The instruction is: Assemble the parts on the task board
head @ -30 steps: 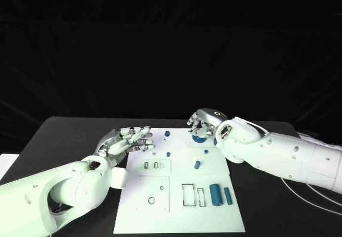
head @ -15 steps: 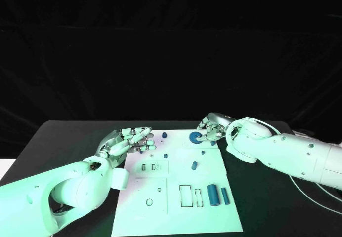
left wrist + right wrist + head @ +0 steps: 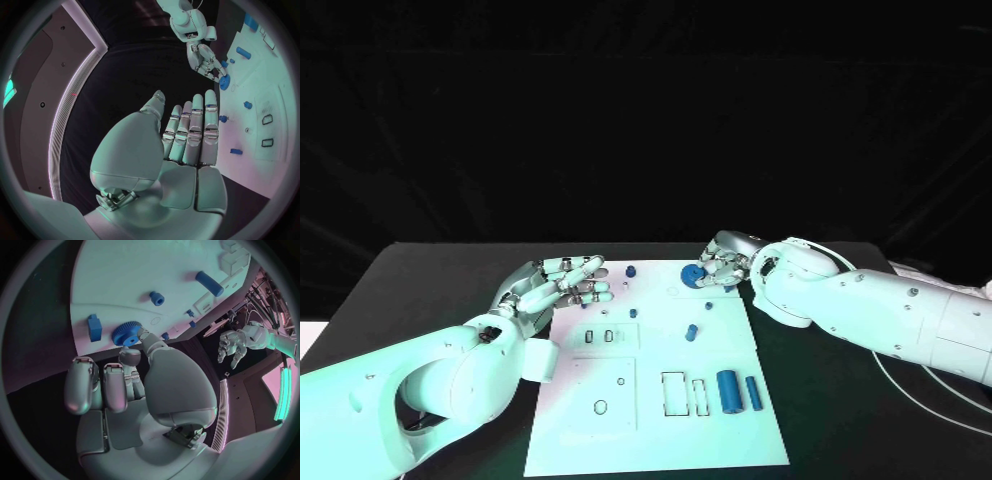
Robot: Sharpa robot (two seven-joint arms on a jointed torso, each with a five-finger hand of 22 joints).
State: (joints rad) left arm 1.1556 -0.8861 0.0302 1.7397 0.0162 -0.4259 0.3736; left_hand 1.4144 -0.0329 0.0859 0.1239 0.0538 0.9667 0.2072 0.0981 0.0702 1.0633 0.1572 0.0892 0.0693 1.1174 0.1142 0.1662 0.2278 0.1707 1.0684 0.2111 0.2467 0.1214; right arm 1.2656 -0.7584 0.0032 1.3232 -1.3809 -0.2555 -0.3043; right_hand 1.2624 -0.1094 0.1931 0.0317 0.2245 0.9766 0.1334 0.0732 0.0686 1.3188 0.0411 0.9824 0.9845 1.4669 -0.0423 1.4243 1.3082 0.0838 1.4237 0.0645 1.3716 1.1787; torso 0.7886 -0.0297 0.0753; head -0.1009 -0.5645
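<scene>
The white task board [image 3: 661, 440] lies in the middle of the black table. A blue gear [image 3: 692, 277] lies flat near its far right corner. My right hand [image 3: 727, 262] sits just right of the gear, fingers curled down. In the right wrist view the thumb tip of this right hand [image 3: 125, 390] is at the rim of the gear [image 3: 128, 333] and a fingertip is near it. A small blue block [image 3: 94, 327] lies beside the gear at the board's edge. My left hand [image 3: 567, 282] hovers by the board's far left edge, fingers straight and together, holding nothing.
Other blue parts are on the board: a peg [image 3: 630, 270], a short pin [image 3: 689, 332], a thick cylinder [image 3: 727, 388] and a slim bar [image 3: 753, 393]. Cut-out slots [image 3: 675, 393] and an oval hole [image 3: 600, 407] mark the near half. A white cable [image 3: 906, 390] lies at the right.
My right hand has slid right from over the gear, which now mostly shows and stays in place. The left hand has hardly moved. The camera shifted slightly.
</scene>
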